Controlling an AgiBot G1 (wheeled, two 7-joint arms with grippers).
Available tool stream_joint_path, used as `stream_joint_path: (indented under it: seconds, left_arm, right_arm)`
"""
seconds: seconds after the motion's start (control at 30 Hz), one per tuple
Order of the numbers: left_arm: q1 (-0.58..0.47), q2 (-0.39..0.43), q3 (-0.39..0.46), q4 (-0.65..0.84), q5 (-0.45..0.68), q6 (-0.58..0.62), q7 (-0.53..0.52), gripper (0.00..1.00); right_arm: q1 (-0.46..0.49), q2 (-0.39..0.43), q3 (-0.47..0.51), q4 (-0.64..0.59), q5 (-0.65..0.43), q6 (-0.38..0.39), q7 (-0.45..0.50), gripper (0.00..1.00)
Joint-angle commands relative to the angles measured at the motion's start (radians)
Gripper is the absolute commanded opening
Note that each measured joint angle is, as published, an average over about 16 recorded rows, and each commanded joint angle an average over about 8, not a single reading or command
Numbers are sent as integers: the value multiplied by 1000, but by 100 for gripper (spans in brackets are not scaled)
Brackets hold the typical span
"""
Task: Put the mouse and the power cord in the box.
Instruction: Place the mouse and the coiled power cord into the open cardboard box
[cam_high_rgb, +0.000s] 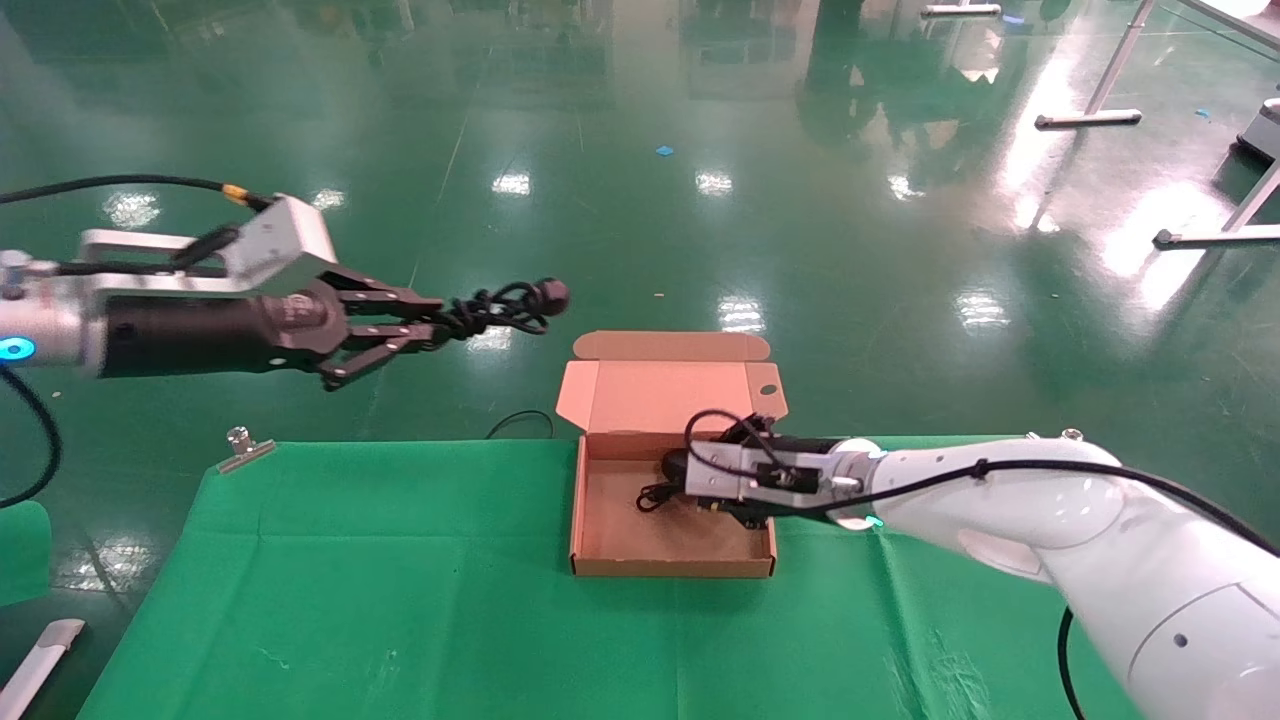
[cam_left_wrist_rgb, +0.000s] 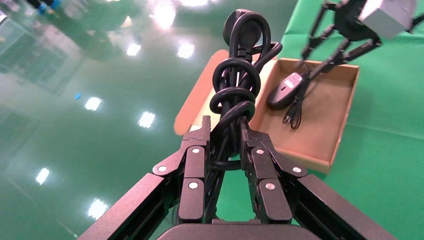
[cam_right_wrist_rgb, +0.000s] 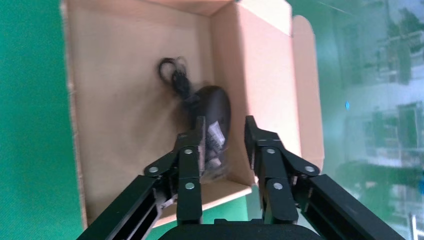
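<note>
The power cord (cam_high_rgb: 510, 305), a knotted black bundle with a round plug end, hangs in the air, and my left gripper (cam_high_rgb: 432, 322) is shut on it, left of the box and above the floor past the table's far edge. In the left wrist view the power cord (cam_left_wrist_rgb: 235, 75) runs up between the fingers of the left gripper (cam_left_wrist_rgb: 224, 125). The mouse (cam_high_rgb: 672, 466) lies inside the open cardboard box (cam_high_rgb: 670, 567), near its lid-side wall, with its thin cable beside it. My right gripper (cam_right_wrist_rgb: 225, 125) is open just over the mouse (cam_right_wrist_rgb: 212, 115), not clamped on it.
A green cloth (cam_high_rgb: 400, 600) covers the table, and the box stands at its far edge with the lid (cam_high_rgb: 665, 385) folded back. A metal clip (cam_high_rgb: 243, 447) holds the cloth's far left corner. A white object (cam_high_rgb: 40, 660) lies at the lower left.
</note>
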Motion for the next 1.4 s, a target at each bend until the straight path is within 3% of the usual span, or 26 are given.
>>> stream_joint_path:
  seconds: [0.03, 0.27, 0.43, 0.6, 0.83, 1.1, 1.17, 1.33, 1.4]
  left_arm:
    - [-2, 14, 4, -4, 6, -4, -3, 0]
    - [22, 150, 21, -26, 30, -87, -15, 0]
    - [88, 270, 42, -69, 57, -199, -21, 0]
    - [202, 315, 87, -216, 74, -322, -89, 0]
    - [313, 315, 206, -401, 79, -462, -267, 0]
    - [342, 309, 325, -469, 73, -528, -392, 1]
    - [343, 308, 346, -468, 71, -541, -415, 16]
    - [344, 309, 383, -464, 69, -570, -452, 79]
    - [344, 310, 389, -464, 68, -578, -459, 98]
  right_arm:
    - [4, 0, 0, -9, 18, 5, 5, 100]
    - [83, 70, 28, -73, 70, -78, -45, 100]
    - [158, 199, 31, -81, 75, -252, -130, 100]
    - [212, 320, 25, -86, 66, -397, -192, 100]
    - [230, 370, 21, -94, 58, -435, -205, 100]
    - [229, 371, 21, -93, 59, -435, -205, 100]
    - [229, 371, 21, -93, 59, -435, -205, 100]
    - [231, 374, 20, -93, 59, -440, -205, 100]
    - [232, 375, 20, -94, 60, -442, -205, 100]
